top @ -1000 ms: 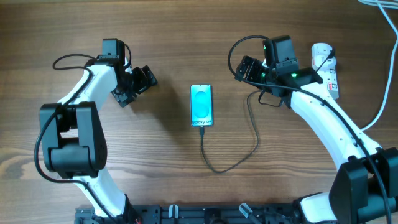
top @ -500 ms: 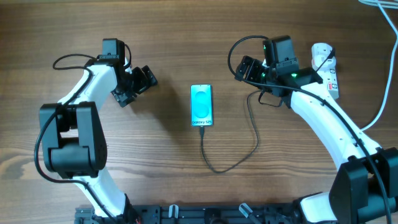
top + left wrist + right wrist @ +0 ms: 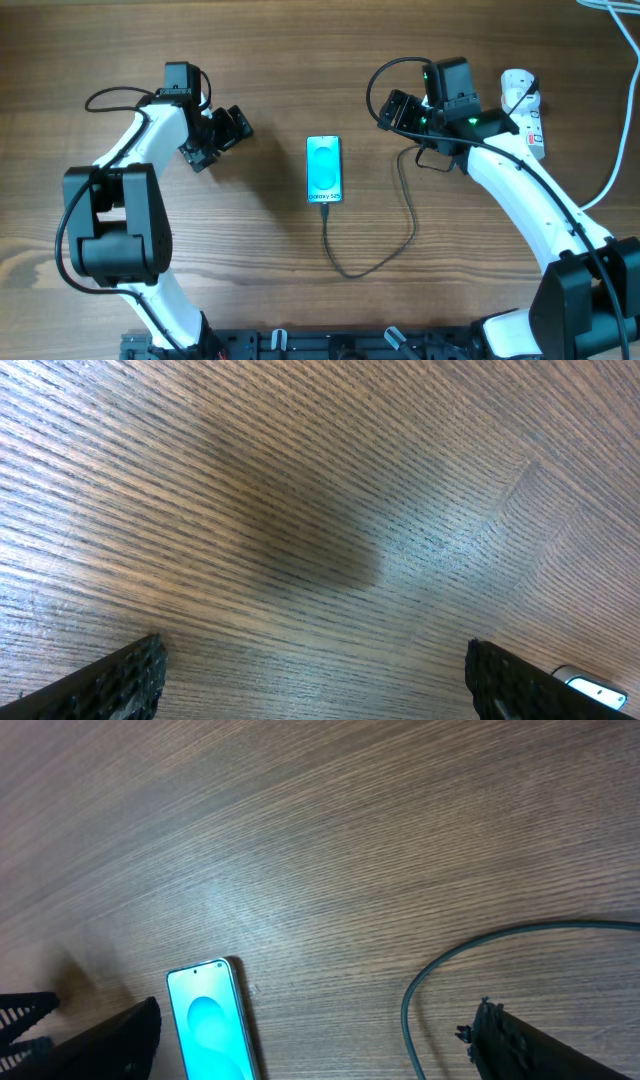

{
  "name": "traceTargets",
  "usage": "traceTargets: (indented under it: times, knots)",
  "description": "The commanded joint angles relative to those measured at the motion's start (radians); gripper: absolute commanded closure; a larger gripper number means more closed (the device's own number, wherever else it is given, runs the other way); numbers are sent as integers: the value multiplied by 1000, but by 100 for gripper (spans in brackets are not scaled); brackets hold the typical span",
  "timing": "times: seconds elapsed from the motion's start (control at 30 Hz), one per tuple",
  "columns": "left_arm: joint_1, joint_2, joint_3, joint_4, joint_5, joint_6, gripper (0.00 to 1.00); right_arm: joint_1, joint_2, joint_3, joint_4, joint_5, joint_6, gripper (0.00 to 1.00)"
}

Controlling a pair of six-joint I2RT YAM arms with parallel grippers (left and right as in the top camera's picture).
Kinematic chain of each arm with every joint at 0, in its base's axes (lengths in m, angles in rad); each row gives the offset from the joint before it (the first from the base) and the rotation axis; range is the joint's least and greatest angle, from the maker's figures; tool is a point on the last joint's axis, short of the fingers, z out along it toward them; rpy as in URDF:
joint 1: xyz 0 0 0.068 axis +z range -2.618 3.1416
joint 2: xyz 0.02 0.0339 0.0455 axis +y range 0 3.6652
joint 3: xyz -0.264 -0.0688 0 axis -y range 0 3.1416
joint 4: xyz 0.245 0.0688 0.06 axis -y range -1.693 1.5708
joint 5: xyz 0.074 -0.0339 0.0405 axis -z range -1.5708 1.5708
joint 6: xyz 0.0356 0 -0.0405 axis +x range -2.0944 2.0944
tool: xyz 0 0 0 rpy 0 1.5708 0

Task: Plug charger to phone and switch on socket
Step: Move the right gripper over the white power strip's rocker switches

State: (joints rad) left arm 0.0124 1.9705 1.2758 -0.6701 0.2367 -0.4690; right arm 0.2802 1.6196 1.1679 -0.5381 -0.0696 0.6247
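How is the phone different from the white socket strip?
The phone is flat with a glowing teal screen; the socket is white with red marks. The phone lies in the open mid-table; the socket sits near the right edge, partly hidden by the right arm. Both rest on the wooden table.

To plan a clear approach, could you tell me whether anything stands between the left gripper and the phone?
Nothing visible stands between the left gripper and the phone; the charger loops away from the phone's lower edge, off that path.

Charger [image 3: 412, 228] apparently between phone [image 3: 325, 170] and socket [image 3: 535, 130]
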Motion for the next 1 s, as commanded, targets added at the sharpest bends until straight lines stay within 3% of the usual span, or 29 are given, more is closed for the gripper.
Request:
traceTargets:
  times: [0.0, 0.1, 0.23, 0.37, 0.5, 0.63, 0.73, 0.97]
  knots:
    - [0, 31, -30, -11, -29, 5, 0, 2, 10, 11, -4, 18, 2, 0]
    - [0, 31, -30, -11, -29, 5, 0, 2, 10, 11, -50, 11, 2, 0]
    - [0, 31, -31, -11, -29, 5, 0, 1, 3, 81, -151, 15, -142, 0]
    - [0, 31, -30, -11, -29, 5, 0, 0, 3, 340, -425, 140, -163, 0]
    - [0, 31, -31, -11, -29, 5, 0, -18, 4, 542, -507, 200, -150, 0]
    - [0, 31, -30, -11, -29, 5, 0, -89, 4, 627, -539, 330, -96, 0]
    - [0, 31, -30, -11, -29, 5, 0, -192, 8, 627, -581, 415, 34, 0]
    - [0, 31, -31, -11, -29, 5, 0, -440, 61, 623, -586, 397, 167, 0]
